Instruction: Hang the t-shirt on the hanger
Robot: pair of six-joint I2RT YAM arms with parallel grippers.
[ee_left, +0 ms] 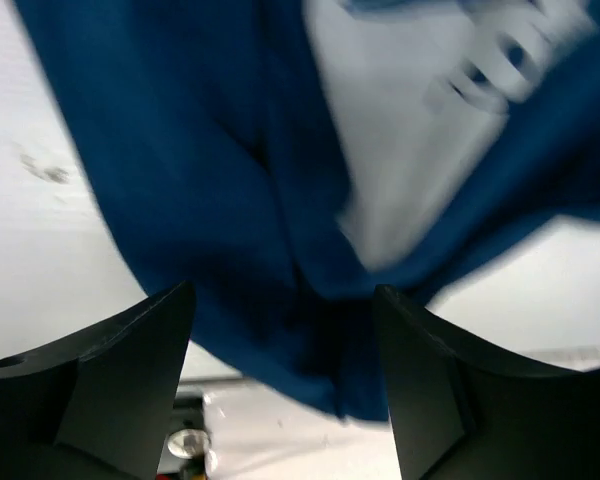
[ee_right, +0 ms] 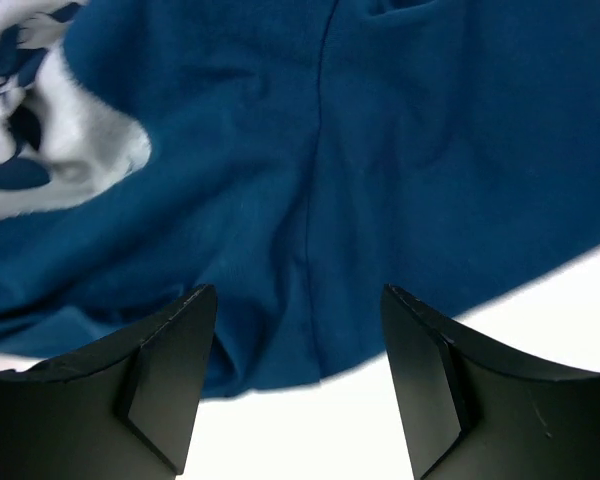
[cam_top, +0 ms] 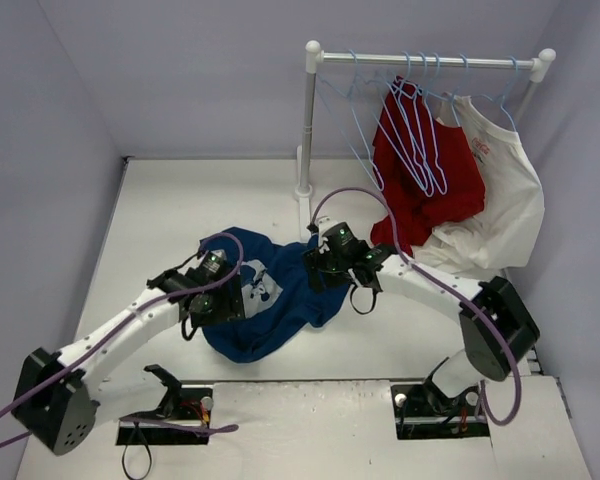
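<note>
Pick-up step: your left claw [ee_left: 282, 295] and right claw [ee_right: 298, 292] hang spread wide over the bunched t-shirt [cam_top: 265, 300] (holding nothing). Next, pinch its neck, then fetch a hanger [cam_top: 425, 165].

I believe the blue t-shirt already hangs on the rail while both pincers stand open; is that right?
Not quite: the top view shows the blue t-shirt lying crumpled on the table, not hanging on the rail. The left pincer and the right pincer do stand open.

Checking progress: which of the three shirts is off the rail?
The navy t-shirt, crumpled on the table; the red shirt and white shirt hang.
</note>
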